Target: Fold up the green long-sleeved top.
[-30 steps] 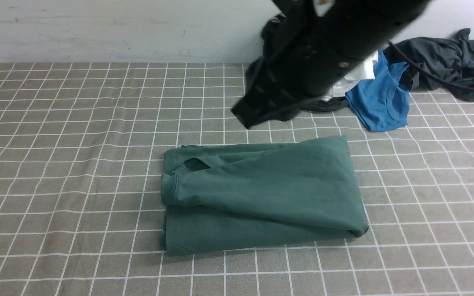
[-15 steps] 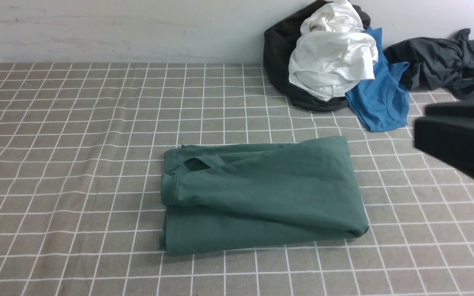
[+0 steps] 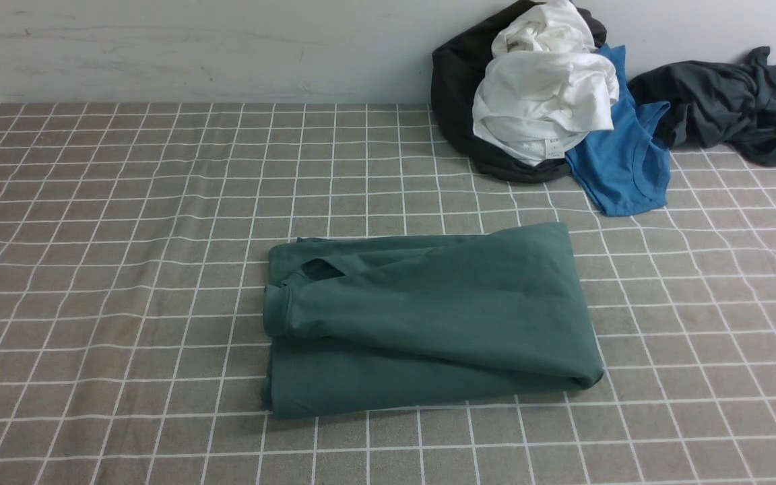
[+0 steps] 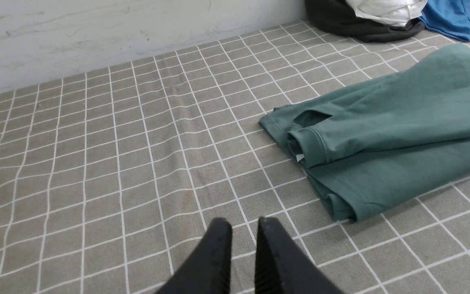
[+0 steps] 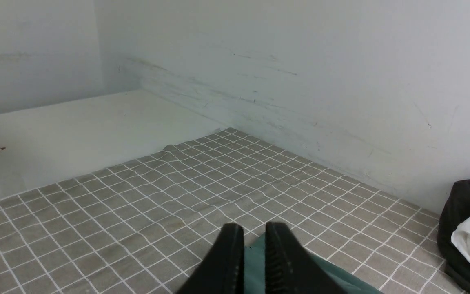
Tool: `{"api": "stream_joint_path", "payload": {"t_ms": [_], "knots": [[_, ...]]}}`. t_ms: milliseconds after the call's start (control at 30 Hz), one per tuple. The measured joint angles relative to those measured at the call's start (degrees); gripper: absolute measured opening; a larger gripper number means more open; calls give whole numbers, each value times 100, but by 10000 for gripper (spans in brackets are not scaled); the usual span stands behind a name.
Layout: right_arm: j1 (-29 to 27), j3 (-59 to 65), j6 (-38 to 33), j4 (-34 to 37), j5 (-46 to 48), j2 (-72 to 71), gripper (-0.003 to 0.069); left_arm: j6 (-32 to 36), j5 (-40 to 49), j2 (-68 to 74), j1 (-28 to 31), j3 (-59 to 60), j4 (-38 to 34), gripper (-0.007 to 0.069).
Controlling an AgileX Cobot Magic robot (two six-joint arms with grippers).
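Note:
The green long-sleeved top [image 3: 428, 316] lies folded into a thick rectangle in the middle of the checked cloth [image 3: 125, 236], its ribbed neck at the left end. Neither arm shows in the front view. In the left wrist view the left gripper [image 4: 244, 222] hovers over bare cloth, apart from the top [image 4: 402, 134]; its jaws are shut to a narrow slit with nothing between them. In the right wrist view the right gripper [image 5: 254, 226] hangs above one edge of the top [image 5: 341, 281], jaws likewise shut to a slit and holding nothing.
A heap of clothes sits at the back right against the wall: a white garment [image 3: 543, 101] on a black one [image 3: 455, 87], a bright blue one [image 3: 620, 162] and a charcoal-grey one [image 3: 725, 101]. The cloth's left half is wrinkled.
The right arm swept from above the top's far side over to the right and then out of the front view. The top has not moved.

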Motion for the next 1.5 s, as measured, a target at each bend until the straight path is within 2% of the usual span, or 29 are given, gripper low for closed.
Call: {"api": "stream_joint_path", "payload": {"t_ms": [267, 400, 500, 600, 700, 733, 800, 833, 867, 900, 933, 1000, 1067, 1100, 1133, 1233, 1500], "knots": [[0, 0, 0, 27, 129, 0, 65, 0, 0, 0, 0, 0, 0, 78], [0, 18, 0, 158, 106, 0, 27, 0, 0, 0, 0, 0, 0, 78], [-8, 421, 0, 164, -454, -48, -9, 0, 0, 0, 0, 0, 0, 78], [-169, 1226, 0, 164, -1501, -315, -13, 0, -4, 0, 0, 0, 0, 78], [-647, 2162, 0, 176, -2338, -616, -14, 0, -4, 0, 0, 0, 0, 78], [-742, 2222, 0, 182, -2421, -661, -14, 0, -4, 0, 0, 0, 0, 78], [-1455, 2906, 0, 246, -2659, -960, -14, 0, -4, 0, 0, 0, 0, 78], [-1512, 2951, 4, 252, -2656, -986, -14, 0, -4, 0, 0, 0, 0, 78], [-2040, 3345, 97, 259, -2630, -1239, -14, 0, -4, 0, 0, 0, 0, 78], [-2335, 3468, 191, 249, -2571, -1389, -14, 0, -4, 0, 0, 0, 0, 78], [-2393, 3495, 218, 232, -2571, -1419, -14, 0, -4, 0, 0, 0, 0, 78], [-3169, 3689, 643, -3, -2113, -1784, -14, 0, -4, 0, 0, 0, 0, 78], [-3677, 3711, 1033, -316, -1701, -1970, -14, 0, -4, 0, 0, 0, 0, 78], [-3729, 3711, 1079, -347, -1656, -1988, -14, 0, -4, 0, 0, 0, 0, 78], [-4137, 3711, 1416, -555, -1313, -2129, -14, 0, -4, 0, 0, 0, 0, 78], [-4415, 3809, 1700, -694, -989, -2290, -14, 0, -4, 0, 0, 0, 0, 78], [-4326, 3882, 1758, -837, -557, -2399, -14, 0, -4, 0, 0, 4, 0, 78]]}}
